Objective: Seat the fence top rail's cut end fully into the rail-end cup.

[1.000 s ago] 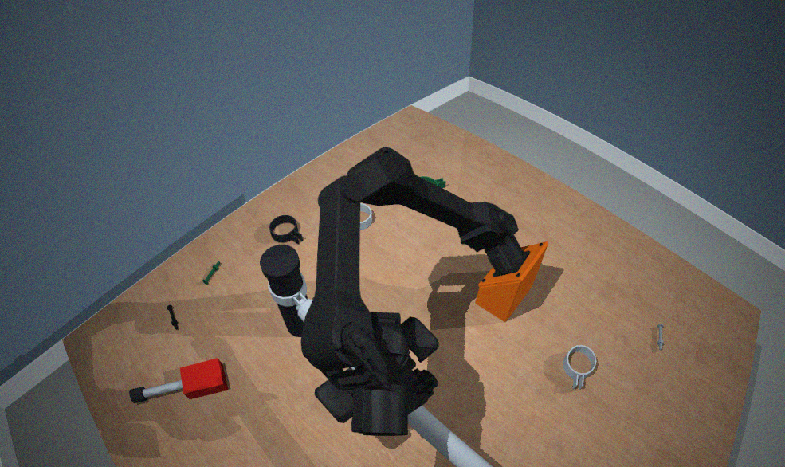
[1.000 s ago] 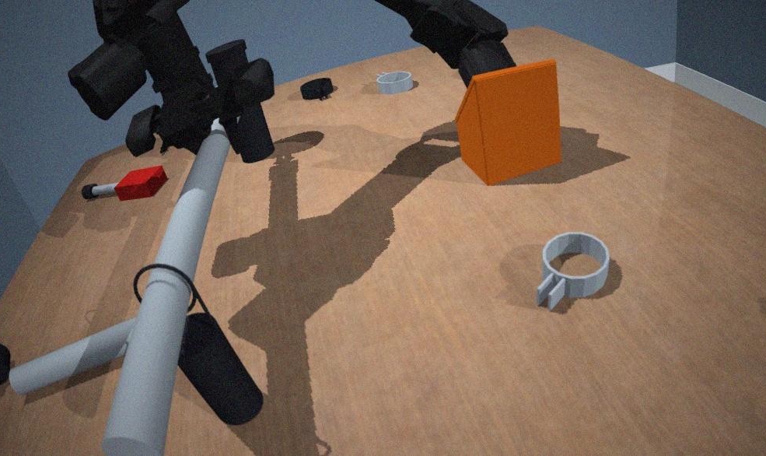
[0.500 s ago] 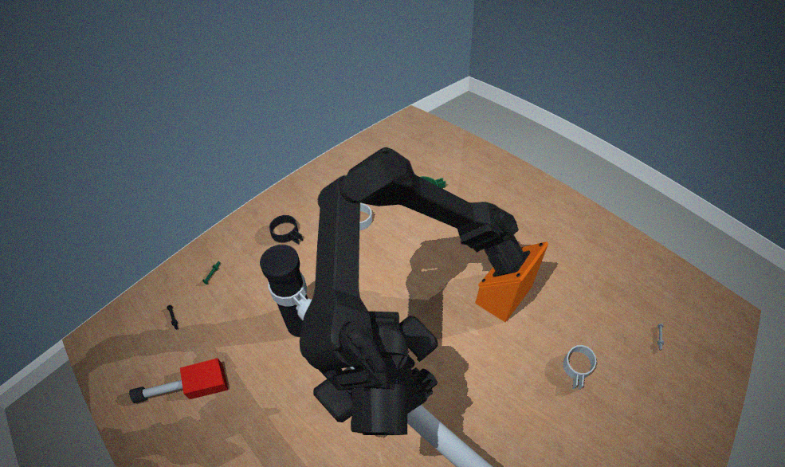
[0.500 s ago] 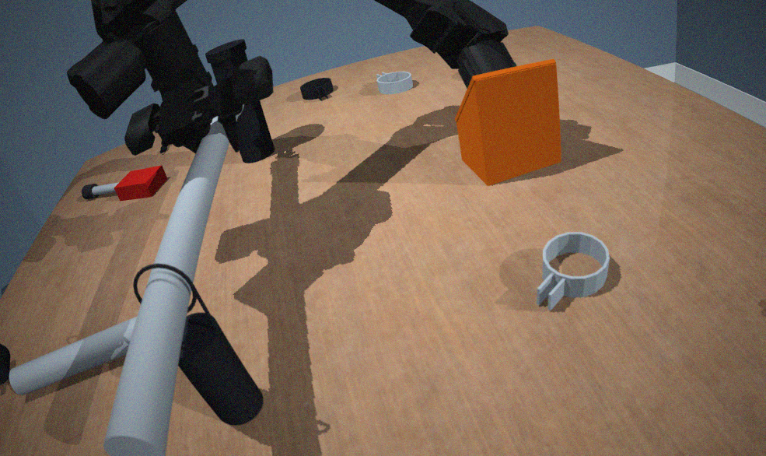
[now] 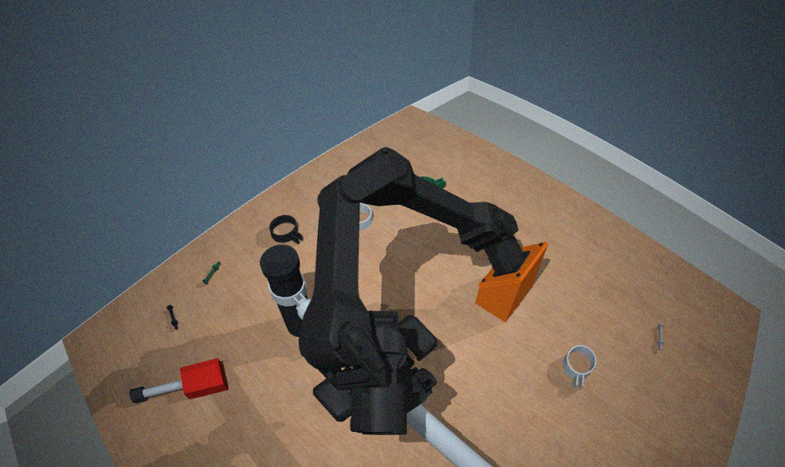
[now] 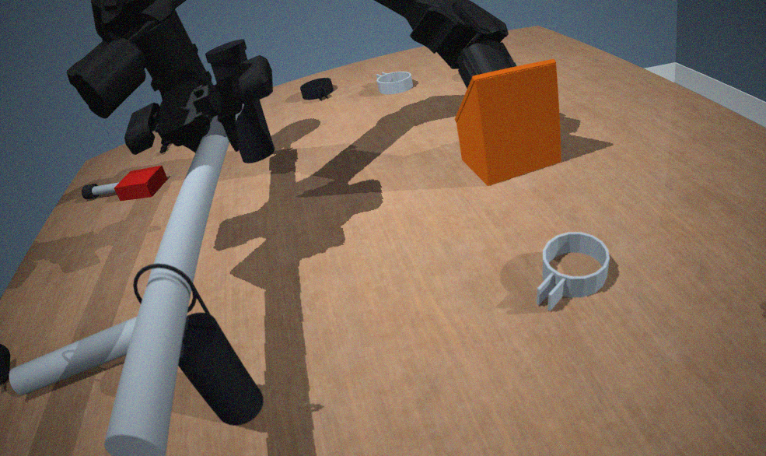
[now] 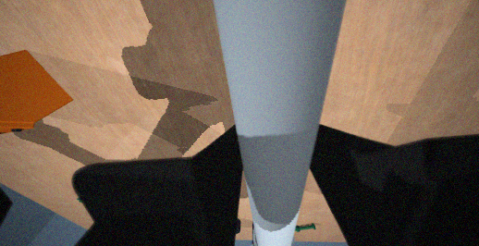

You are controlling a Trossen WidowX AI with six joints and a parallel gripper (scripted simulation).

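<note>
The light grey rail [image 5: 450, 441] [image 6: 173, 249] [image 7: 282, 59] slants through the black wire ring of the loop cap [image 6: 138, 282]. My gripper [image 6: 208, 125] [image 7: 267, 127] is shut on the rail near its far end, with a dark finger on each side. The big dark post [image 5: 289, 317] [image 6: 253, 135] stands just beyond, with its black cap [image 5: 280, 262] on top. The silver brace band [image 5: 286, 298] sits a little below the cap. The pale rail-end cup [image 5: 304, 307] hangs on its rail side, partly behind the arm. The rail's cut end and its fit with the cup are hidden.
An orange wedge-shaped base [image 5: 505, 296] [image 6: 521, 121] holds the arm. A red block [image 5: 203, 378] [image 6: 141, 183] lies left of the post. A loose silver band [image 5: 580, 362] [image 6: 576, 277] and a black band [image 5: 284, 229] [image 6: 316, 89] lie on the table. A short dark post [image 6: 221, 368] stands under the rail.
</note>
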